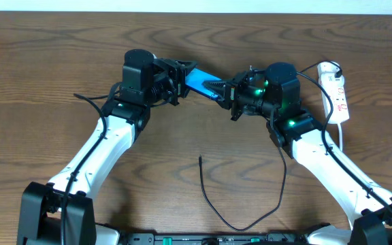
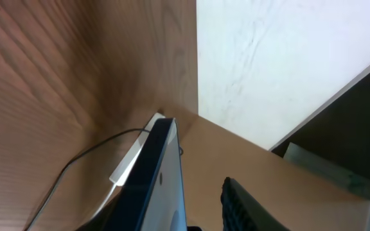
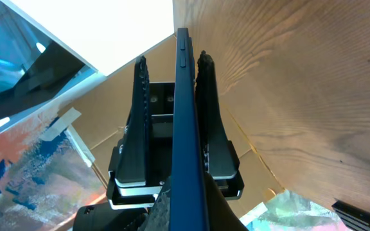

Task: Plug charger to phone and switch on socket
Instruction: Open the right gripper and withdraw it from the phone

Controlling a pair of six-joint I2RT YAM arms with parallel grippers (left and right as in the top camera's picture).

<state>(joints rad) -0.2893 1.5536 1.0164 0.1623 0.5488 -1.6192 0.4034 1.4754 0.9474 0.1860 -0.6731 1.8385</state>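
The phone (image 1: 197, 79) sits tilted between left gripper (image 1: 181, 73) and right gripper (image 3: 170, 61), fingers (image 3: 205, 115) flanking it; whether either clamps I cannot tell. The charger (image 1: 201, 160) tip lies robot-side of the phone, pointing toward it, midway between arms.

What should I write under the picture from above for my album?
The left gripper and right gripper flank the phone; the charger lies loose on the table.

The phone (image 1: 201, 79) sits between the left gripper (image 1: 182, 75) and right gripper (image 1: 226, 92). The charger (image 1: 202, 173) lies loose below. The socket (image 1: 339, 95) is far right.
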